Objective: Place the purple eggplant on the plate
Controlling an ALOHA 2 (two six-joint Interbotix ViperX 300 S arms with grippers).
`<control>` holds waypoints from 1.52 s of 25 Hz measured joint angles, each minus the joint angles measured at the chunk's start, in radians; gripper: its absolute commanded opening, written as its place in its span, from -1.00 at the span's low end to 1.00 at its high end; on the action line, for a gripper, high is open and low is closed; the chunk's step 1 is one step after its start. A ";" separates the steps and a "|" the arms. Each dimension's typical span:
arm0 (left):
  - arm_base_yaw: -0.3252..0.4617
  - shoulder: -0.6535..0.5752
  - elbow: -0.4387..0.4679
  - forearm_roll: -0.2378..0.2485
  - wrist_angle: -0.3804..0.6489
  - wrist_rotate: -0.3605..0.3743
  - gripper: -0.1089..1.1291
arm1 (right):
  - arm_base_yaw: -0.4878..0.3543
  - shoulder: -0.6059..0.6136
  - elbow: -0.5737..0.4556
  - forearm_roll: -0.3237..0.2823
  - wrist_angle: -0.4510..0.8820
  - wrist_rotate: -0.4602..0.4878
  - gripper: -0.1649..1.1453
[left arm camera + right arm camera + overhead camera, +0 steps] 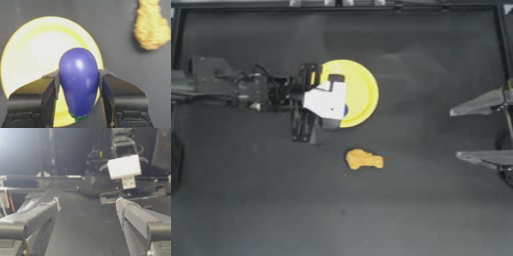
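Left of frame centre in the top view, the left gripper (79,82) clamps the glossy blue-purple oval eggplant (79,80) over the round yellow plate's (363,85) lower-left edge, while the right gripper (458,134) waits open at the right edge.

Glossy, smooth, plastic-looking skin on the purple eggplant (78,80), with a bright highlight. Smooth, faintly shiny surface on the yellow plate (30,50). Rough, crumbly, matt texture on the lumpy orange piece (152,26). Matt black, hard-looking jaws on the left gripper (78,82). Dark, matt, finely grained table (425,210).
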 measured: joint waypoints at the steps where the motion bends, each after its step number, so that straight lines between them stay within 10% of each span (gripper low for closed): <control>1: 0.014 0.015 -0.011 0.002 0.000 0.012 -0.10 | 0.000 0.000 0.000 0.000 -0.002 0.000 0.75; 26: 0.120 0.238 -0.129 -0.029 -0.028 0.107 -0.07 | 0.000 0.000 0.000 0.000 -0.002 0.000 0.75; 34: 0.120 0.238 -0.133 -0.084 -0.023 0.135 0.83 | 0.000 0.000 0.000 0.000 -0.003 0.000 0.75; 38: 0.121 0.238 -0.135 -0.089 -0.021 0.135 0.82 | 0.000 0.000 0.000 0.000 -0.003 0.000 0.75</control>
